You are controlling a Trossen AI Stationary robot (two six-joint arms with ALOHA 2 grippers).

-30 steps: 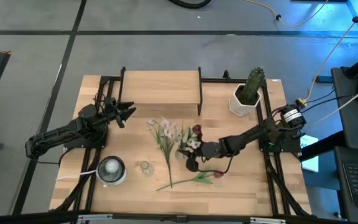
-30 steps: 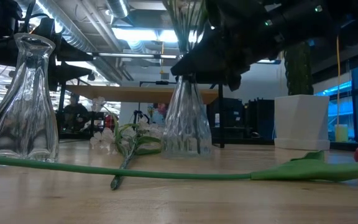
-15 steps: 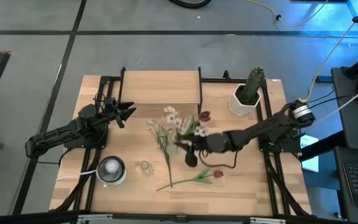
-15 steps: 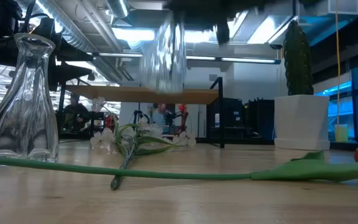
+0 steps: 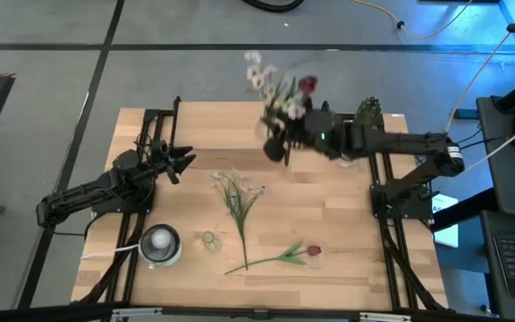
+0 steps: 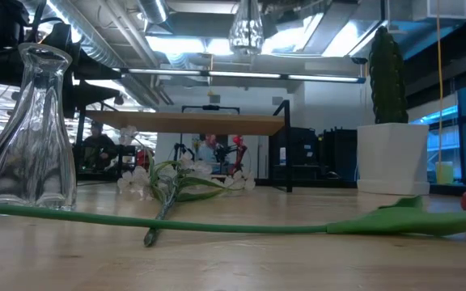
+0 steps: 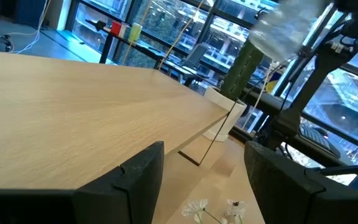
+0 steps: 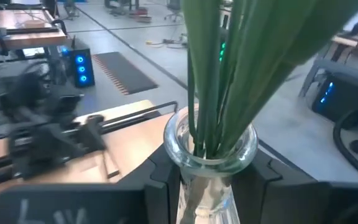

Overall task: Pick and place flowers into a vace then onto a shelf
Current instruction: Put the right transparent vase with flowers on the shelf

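Observation:
A clear glass vase (image 5: pixel 276 143) holding white-blossom sprays and a red bud (image 5: pixel 280 88) is in my right gripper (image 5: pixel 295 136), high above the table by the shelf's right end. Only the vase's base (image 6: pixel 247 29) shows in the low view. The light-wood shelf (image 5: pixel 231 125) stands on thin black legs at the far edge. One white spray (image 5: pixel 238 197) and one red-bud stem (image 5: pixel 284 255) lie flat on the tabletop. My left gripper (image 5: pixel 182 161) hovers open at the table's left side, touching nothing. My right gripper pinches the vase by its narrow neck (image 8: pixel 209 163), just under the rim, one finger (image 8: pixel 164 182) on each side. The fingers come about level from the table's right. The vase is lifted clear, roughly upright, with the green stems standing out of its mouth.
A second glass vase (image 5: pixel 161 243) stands left of the loose flowers, and a round black-and-white device sits near the table's near-left corner. The cactus in a white pot (image 5: pixel 358 131) stands at the far right, close to my right arm. Bare wood lies between the loose flowers and the shelf.
My right gripper has risen from the middle of the table and swung toward the far edge, carrying the vase with its flowers. The vase, earlier standing on the tabletop, now hangs clear, high by the shelf's right end. The loose flowers have stayed put.

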